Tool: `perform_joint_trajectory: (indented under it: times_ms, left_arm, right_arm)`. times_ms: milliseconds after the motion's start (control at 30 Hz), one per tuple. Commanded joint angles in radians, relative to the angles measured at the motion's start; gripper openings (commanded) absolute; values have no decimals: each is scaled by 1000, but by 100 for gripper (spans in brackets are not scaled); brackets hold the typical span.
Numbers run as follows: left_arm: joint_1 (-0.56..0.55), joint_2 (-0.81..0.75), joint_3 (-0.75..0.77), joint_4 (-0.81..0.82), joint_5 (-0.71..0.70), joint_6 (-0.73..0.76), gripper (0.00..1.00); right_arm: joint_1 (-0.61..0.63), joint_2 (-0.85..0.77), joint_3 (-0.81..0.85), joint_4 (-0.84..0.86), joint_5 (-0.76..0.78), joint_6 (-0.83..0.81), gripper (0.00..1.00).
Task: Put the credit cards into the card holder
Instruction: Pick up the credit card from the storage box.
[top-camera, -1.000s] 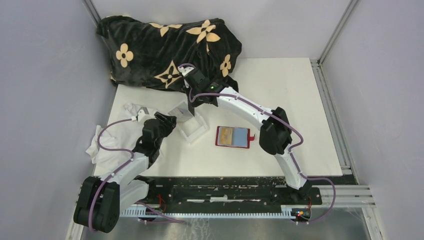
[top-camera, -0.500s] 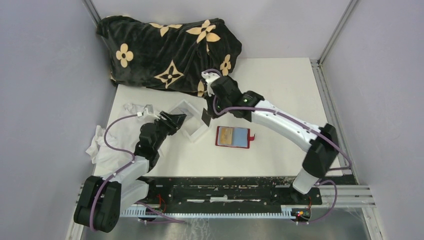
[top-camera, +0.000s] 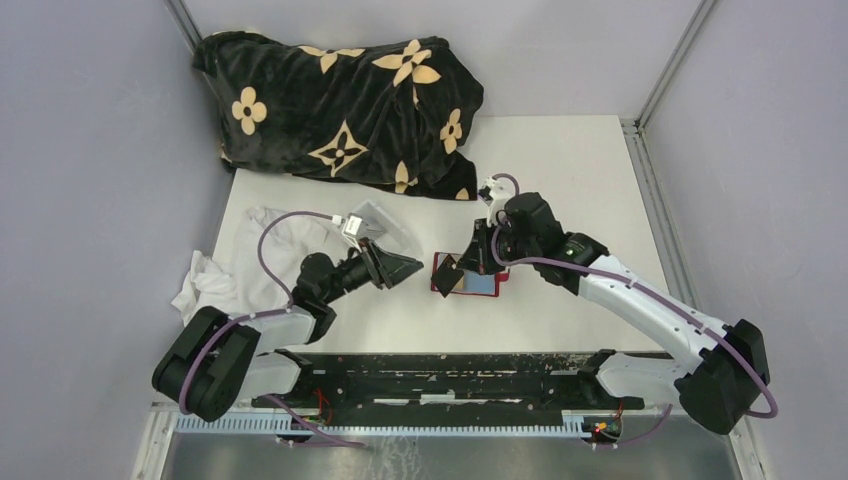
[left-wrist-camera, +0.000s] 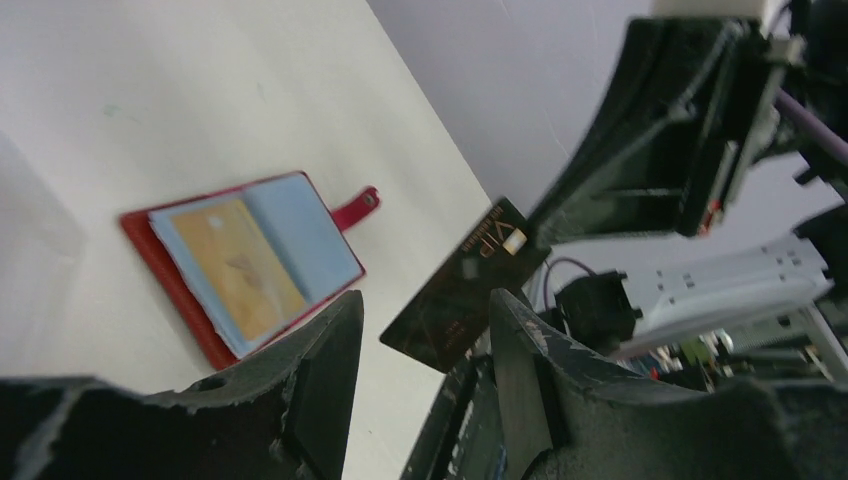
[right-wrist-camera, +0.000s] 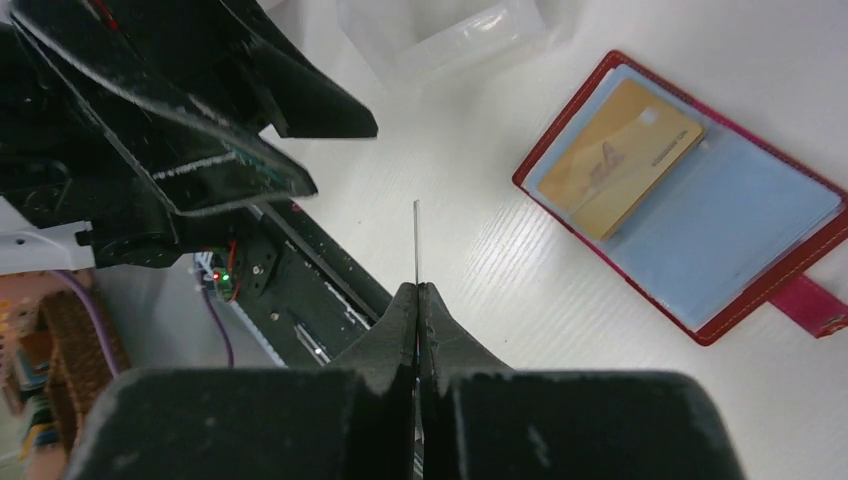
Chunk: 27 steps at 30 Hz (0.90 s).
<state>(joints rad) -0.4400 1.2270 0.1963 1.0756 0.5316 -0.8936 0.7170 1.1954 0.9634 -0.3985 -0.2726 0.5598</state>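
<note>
Now grips a dark card (left-wrist-camera: 465, 285) in the right hand (right-wrist-camera: 418, 300), pinched fully shut on one edge, with the card hanging well above the left part of the card holder (left-wrist-camera: 143, 232). Has travelled far within a second: was reaching down at the clear plastic box (right-wrist-camera: 460, 35) to the far left of the holder, then swung right and nearer with the card already held, and now hovers at the holder itself. Finds that holder lying open and flat on the white surface (top-camera: 580, 170), a little right of centre, snap tab pointing right, with a yellow-orange card (right-wrist-camera: 620, 155) already tucked in the left side and a light blue pane on the right. Has brought the left hand (top-camera: 395, 267) round as well: away from the box, pointing right at the hanging card, parted to a middling width and holding nothing, no wider than a second ago. Suggests fetching finished for this card and insertion next: probably calls for tilting the card flat enough to slide under a pocket lip, perhaps with the left hand steadying the holder or taking the free edge. Cannot tell which pocket is aimed at, nor how many cards remain in the box. Leaves the black flowered blanket (top-camera: 340, 100) at the far side and the white cloth (top-camera: 250, 250) at the left unmoved.
</note>
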Motion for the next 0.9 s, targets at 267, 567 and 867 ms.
perform_joint_trajectory:
  times_ms: [267, 567, 867]
  left_arm:
    - [-87, 125, 78, 89, 208, 121, 57]
    - [-91, 214, 117, 121, 279, 116, 56]
    - [-91, 306, 127, 246, 350, 50, 36]
  right_arm:
    - [-115, -21, -113, 200, -301, 128, 1]
    - [-131, 37, -135, 260, -381, 157, 1]
    - [-141, 65, -134, 270, -395, 154, 1]
